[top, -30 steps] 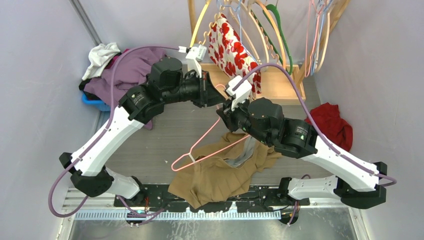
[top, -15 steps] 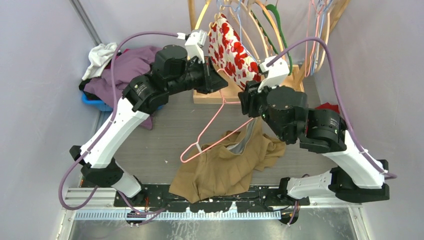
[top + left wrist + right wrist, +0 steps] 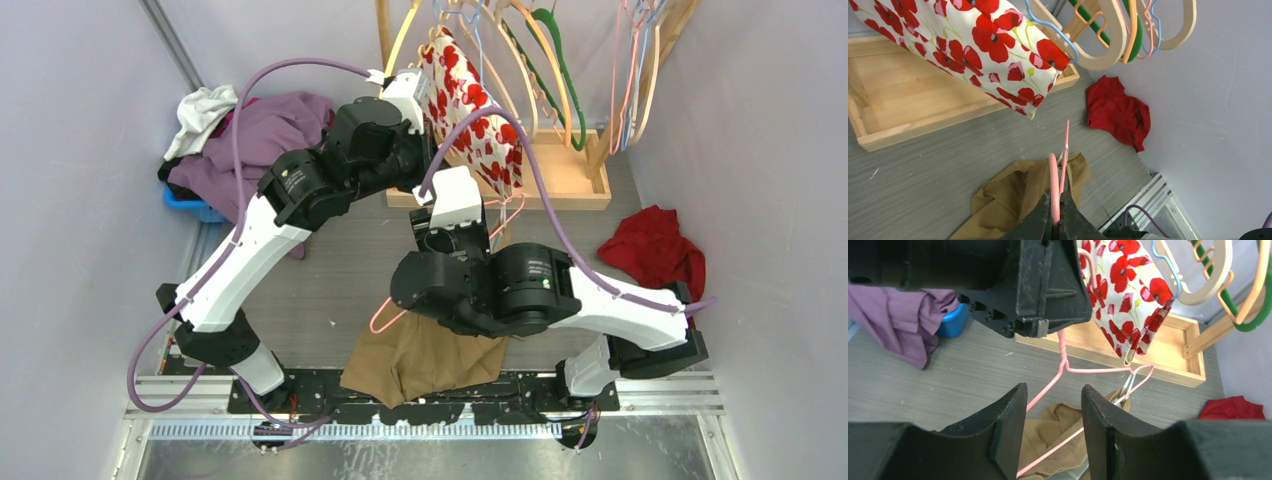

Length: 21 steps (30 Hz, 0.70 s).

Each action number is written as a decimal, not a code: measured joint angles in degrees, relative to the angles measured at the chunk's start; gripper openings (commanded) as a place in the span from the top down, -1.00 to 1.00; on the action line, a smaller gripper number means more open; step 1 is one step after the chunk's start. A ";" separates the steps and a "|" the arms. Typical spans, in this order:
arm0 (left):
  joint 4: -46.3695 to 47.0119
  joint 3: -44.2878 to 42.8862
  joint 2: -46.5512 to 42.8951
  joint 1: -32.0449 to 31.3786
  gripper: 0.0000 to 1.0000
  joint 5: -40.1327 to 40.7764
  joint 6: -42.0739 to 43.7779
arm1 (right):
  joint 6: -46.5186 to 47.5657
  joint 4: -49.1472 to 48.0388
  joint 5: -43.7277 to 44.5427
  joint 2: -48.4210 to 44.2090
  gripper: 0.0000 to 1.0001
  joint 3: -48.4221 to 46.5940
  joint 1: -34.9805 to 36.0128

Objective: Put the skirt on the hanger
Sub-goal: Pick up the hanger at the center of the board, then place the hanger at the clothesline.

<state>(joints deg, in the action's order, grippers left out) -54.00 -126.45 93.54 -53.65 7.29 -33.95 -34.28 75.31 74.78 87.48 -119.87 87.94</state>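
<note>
Left gripper (image 3: 1057,220): jaws narrow, clamped on the hook end of the pink wire hanger (image 3: 1053,180). The hanger hangs from this grip and slopes down toward the near side of the table (image 3: 330,260).

Right gripper (image 3: 1054,390): jaws stand apart at a middling width, with nothing between the pads. It sits just near of the left gripper and faces it. In the right wrist view the hanger's neck and shoulder wire show through the gap. They lie beyond the fingertips and do not touch them.

Skirt (image 3: 420,360): tan, crumpled on the table at the near edge, between the two arm bases. Most of it lies under the right arm in the top view. It lies below and beyond the right jaws and is not held by either gripper. One edge rises to the right-hand end of the hanger's lower wire. Whether it is clipped there cannot be told.

Surroundings:
- Poppy-print garment (image 3: 470,100) hangs on the rack at the far side, above a wooden tray (image 3: 560,185).
- Red cloth (image 3: 650,250) lies on the table to the right.
- Purple garment (image 3: 270,130) and white cloth (image 3: 205,105) are heaped over a blue bin (image 3: 190,205) at the far left.
</note>
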 measured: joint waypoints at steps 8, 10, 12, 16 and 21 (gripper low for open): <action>-0.72 0.37 -0.37 -0.24 1.00 2.14 -0.02 | -4.57 -7.28 6.36 -5.11 -0.05 17.14 -0.02; -0.72 0.94 -0.90 -0.24 1.00 2.19 -0.02 | -5.44 -8.94 7.10 -5.49 -0.05 18.97 -0.50; -0.70 1.46 -1.42 -0.24 1.00 2.19 -0.02 | -5.86 -11.17 7.56 -5.57 -0.06 20.65 -1.14; -0.66 2.91 -2.54 -0.24 1.00 2.45 0.11 | -5.22 -16.87 7.48 -6.16 -0.06 25.00 -4.09; -0.59 4.09 -3.39 -0.24 1.00 2.69 0.11 | -3.76 -23.23 6.10 -8.09 -0.05 28.92 -8.11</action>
<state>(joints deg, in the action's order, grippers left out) -54.59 -122.37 90.15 -53.89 9.98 -33.85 -38.04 52.07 80.88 79.40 -90.96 79.83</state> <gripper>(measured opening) 0.029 0.526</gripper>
